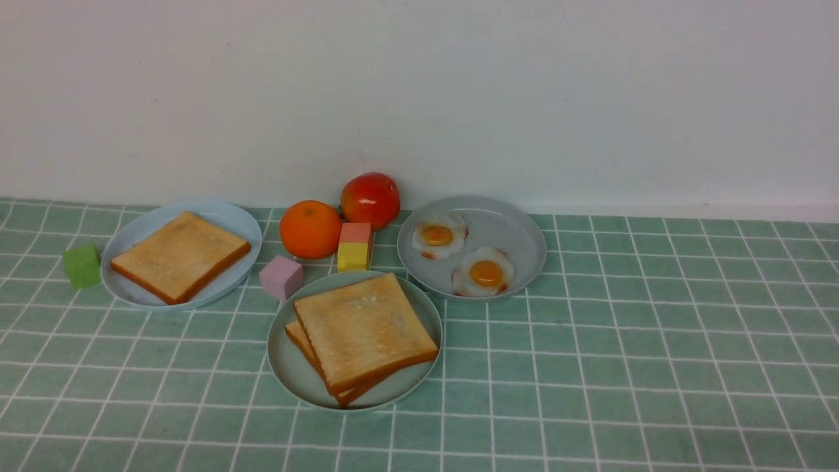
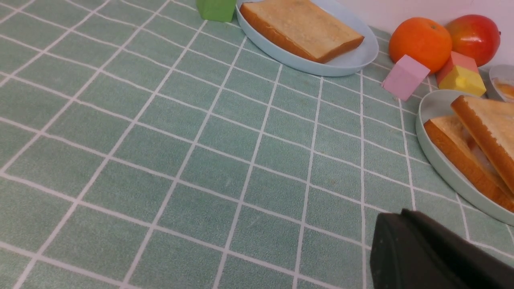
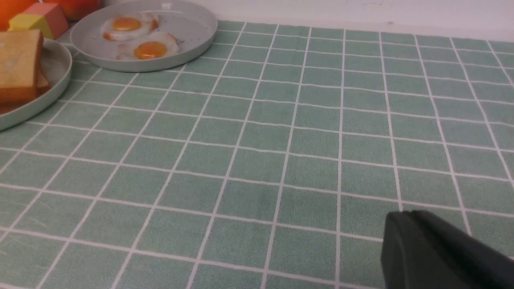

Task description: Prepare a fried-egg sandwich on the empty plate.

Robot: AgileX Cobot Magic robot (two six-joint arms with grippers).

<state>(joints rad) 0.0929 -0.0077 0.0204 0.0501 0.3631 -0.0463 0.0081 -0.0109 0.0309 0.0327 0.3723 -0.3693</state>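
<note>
Front view: green checked tablecloth (image 1: 590, 367) before a white wall; neither arm shows here.
Mint-green plate (image 1: 288, 367): near centre, closest to the robot of the three plates.
Top toast slice (image 1: 364, 331): lies on that plate, stacked on a lower toast slice (image 1: 298, 335) whose edge peeks out on the left and near sides.
Between the slices: the left wrist view shows a pale whitish sliver with a reddish patch in the gap; too little shows to say what it is.
Light-blue plate (image 1: 226, 216): far left, carrying one spare toast slice (image 1: 180, 255).
Grey plate (image 1: 511, 229): right of centre, farther back, holding two fried eggs, the far egg (image 1: 438, 235) and the near egg (image 1: 486, 272), just beside each other.
Orange (image 1: 310, 229): between the blue and grey plates, with a red apple-like fruit (image 1: 370, 198) behind it by the wall.
Blocks: a pink block (image 1: 281, 276) just beside the mint plate's far-left rim; a red-and-yellow block (image 1: 354, 246) beyond the plate's far rim; a green block (image 1: 82, 265) left of the blue plate.
Left gripper (image 2: 405, 241): only a dark tip shows in its wrist view, above bare cloth, left of the mint plate; the jaws are together and hold nothing.
Right gripper (image 3: 409, 241): likewise a dark tip above bare cloth, well right of the plates; jaws together, nothing between them.
</note>
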